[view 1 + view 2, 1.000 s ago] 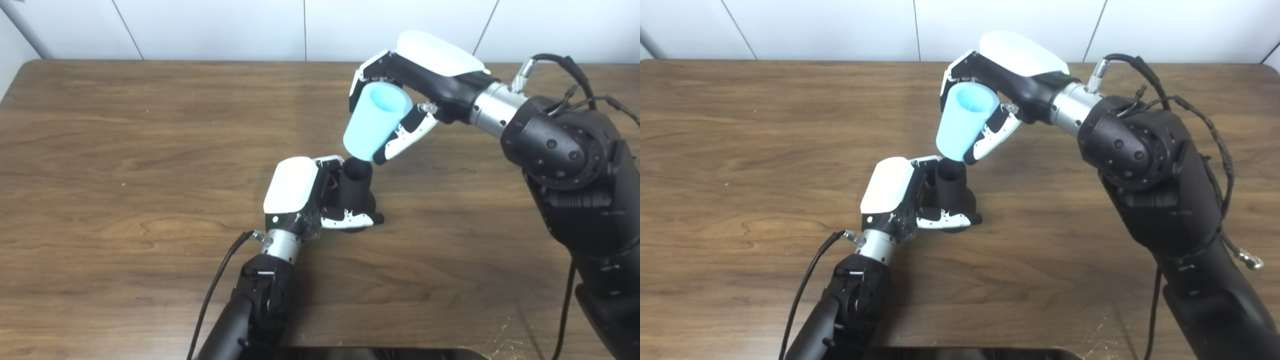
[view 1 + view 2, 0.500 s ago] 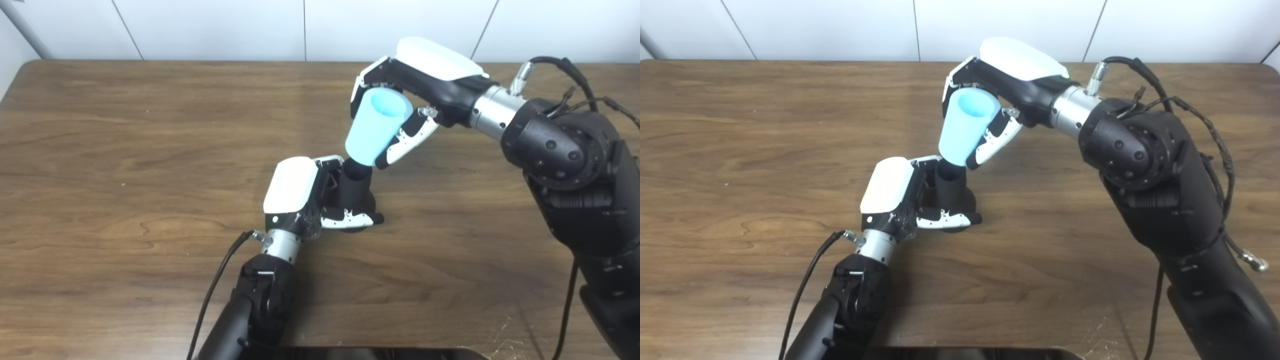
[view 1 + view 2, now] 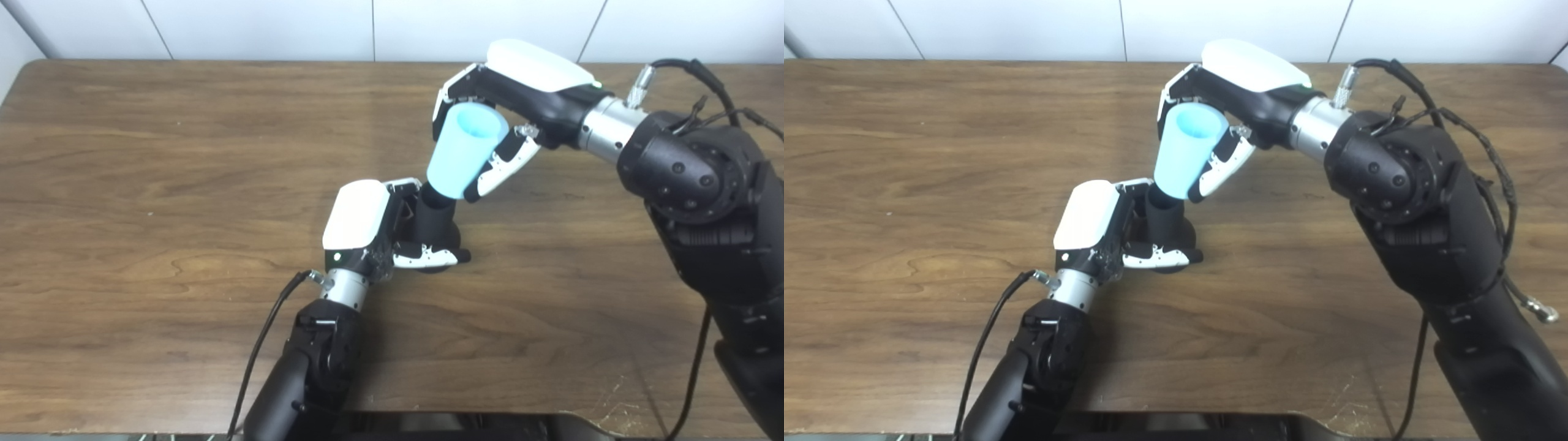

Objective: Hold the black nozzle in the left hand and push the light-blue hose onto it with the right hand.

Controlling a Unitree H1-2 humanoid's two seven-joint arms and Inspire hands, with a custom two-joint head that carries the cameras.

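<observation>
The black nozzle (image 3: 433,222) stands on the wooden table (image 3: 153,184), gripped at its lower part by my left hand (image 3: 367,226), whose fingers wrap around it. My right hand (image 3: 508,116) is shut on the light-blue hose (image 3: 463,150), a tapered tube held tilted with its wide open end up. The hose's narrow lower end sits over the nozzle's top rim, partly hiding the nozzle's opening. The same shows in the right eye view: hose (image 3: 1185,152), nozzle (image 3: 1165,219), left hand (image 3: 1093,223), right hand (image 3: 1237,104).
A white wall runs along the table's far edge (image 3: 245,60). A dark object (image 3: 465,425) lies at the bottom edge of the picture. Black cables (image 3: 704,79) hang from the right arm, and one cable (image 3: 263,343) runs from the left wrist.
My right hand has brought the hose down and slightly right, so its lower end now covers part of the nozzle's top. The camera has tilted, shifting the whole picture up a little.
</observation>
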